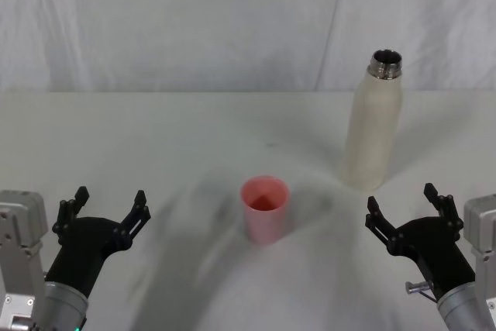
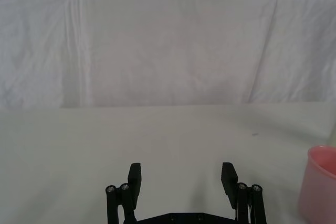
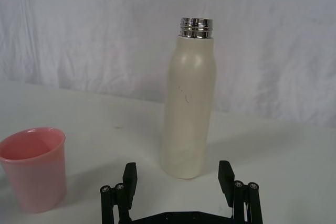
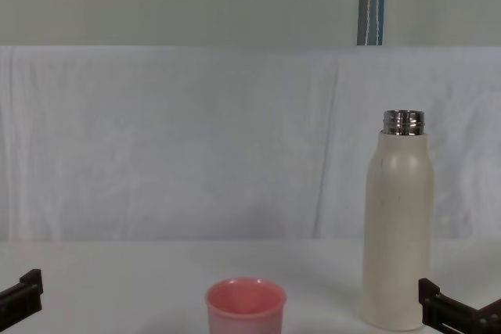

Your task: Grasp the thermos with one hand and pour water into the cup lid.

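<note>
Now the thermos (image 1: 374, 123) stands upright on the white table (image 1: 155, 145), at about 1 o'clock from the cup lid (image 1: 264, 207), well apart. Both grippers are released and hold nothing: the left gripper (image 1: 107, 205) at 8 o'clock, the right gripper (image 1: 403, 207) at 4 o'clock.

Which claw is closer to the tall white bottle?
Right. The right claw sits open just in front of the thermos; the left claw is open far across, beyond the cup lid.

One thermos (image 1: 373, 125) at about one o'clock, one cup lid (image 1: 265, 208) near centre, and two grippers: left gripper (image 1: 108, 210) at eight o'clock, right gripper (image 1: 403, 208) at four.
</note>
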Robot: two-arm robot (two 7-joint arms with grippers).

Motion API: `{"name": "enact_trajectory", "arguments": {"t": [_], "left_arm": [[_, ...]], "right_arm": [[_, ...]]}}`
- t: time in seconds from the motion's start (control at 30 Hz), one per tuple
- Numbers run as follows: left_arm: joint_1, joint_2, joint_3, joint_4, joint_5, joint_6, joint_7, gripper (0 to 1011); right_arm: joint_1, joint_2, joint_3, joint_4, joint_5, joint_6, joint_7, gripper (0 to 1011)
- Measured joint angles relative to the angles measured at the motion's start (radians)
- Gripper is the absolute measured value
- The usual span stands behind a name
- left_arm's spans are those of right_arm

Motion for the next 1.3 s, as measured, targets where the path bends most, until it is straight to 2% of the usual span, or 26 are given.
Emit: {"name": "enact_trajectory", "arguments": {"t": [1.3], "left_arm": [[0.0, 0.0, 0.0, 0.0, 0.0, 0.0, 0.0, 1001]], "right_arm": [[0.0, 0.0, 0.0, 0.0, 0.0, 0.0, 0.0, 1001]]}}
